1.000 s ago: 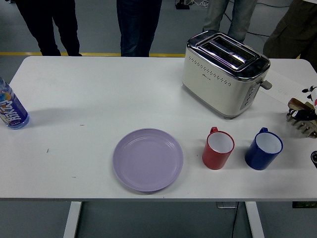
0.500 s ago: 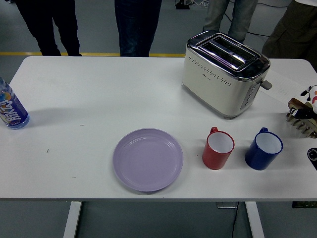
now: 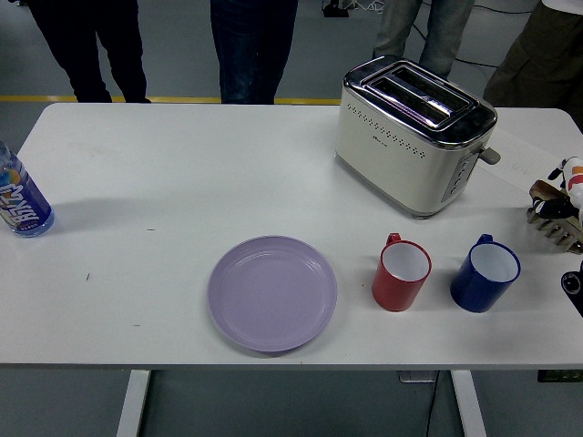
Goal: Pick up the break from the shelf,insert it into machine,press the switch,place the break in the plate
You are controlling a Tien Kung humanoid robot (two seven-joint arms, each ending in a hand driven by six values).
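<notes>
The right hand (image 3: pixel 573 283) is at the edge, its grip unreadable.

Toaster (image 3: pixel 414 137) glossy cream, chrome top; plate (image 3: pixel 272 292) matt.

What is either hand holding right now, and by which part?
Nothing can be seen held. The right hand's fingers show at the right edge, at the rack; the left hand is not in view.

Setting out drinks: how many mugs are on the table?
2. A red mug stands right of the purple plate, in front of the toaster. A blue mug stands just right of the red one. None seem hidden.
</notes>
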